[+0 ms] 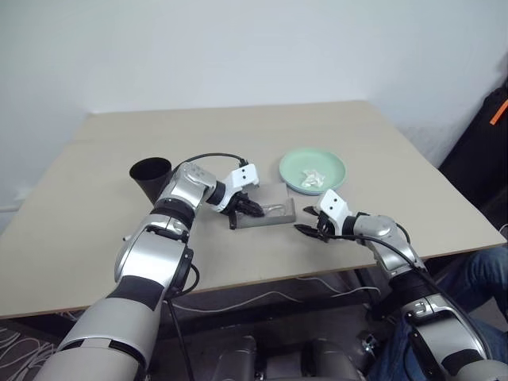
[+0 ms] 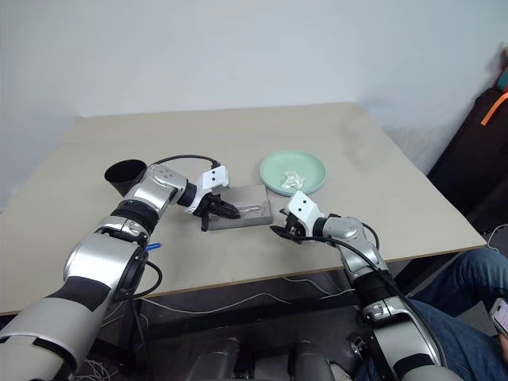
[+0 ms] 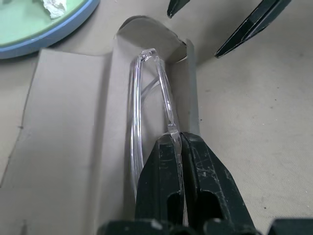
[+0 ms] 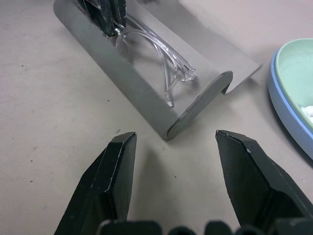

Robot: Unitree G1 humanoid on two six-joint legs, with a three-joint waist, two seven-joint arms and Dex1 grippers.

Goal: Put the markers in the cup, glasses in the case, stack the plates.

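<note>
The grey case (image 1: 274, 211) lies open mid-table, with the clear glasses (image 3: 146, 98) resting in its trough. My left gripper (image 3: 177, 138) is shut on the glasses' thin frame at the case's left end. My right gripper (image 4: 175, 134) stands open just off the case's right end, with nothing between its fingers (image 4: 115, 181). The mint green plate (image 1: 333, 167) sits inside the light blue plate (image 3: 73, 22), beyond the case on the right. The black cup (image 1: 151, 176) stands at the left, beside my left arm. One marker's blue end (image 2: 155, 246) peeks out by my left arm.
A small crumpled white scrap (image 1: 314, 176) lies in the green plate. The case's lid (image 3: 63, 122) lies flat on the table (image 1: 238, 135) beside the trough. A person's leg (image 1: 476, 278) is off the table's right front corner. A dark bag stands at the far right.
</note>
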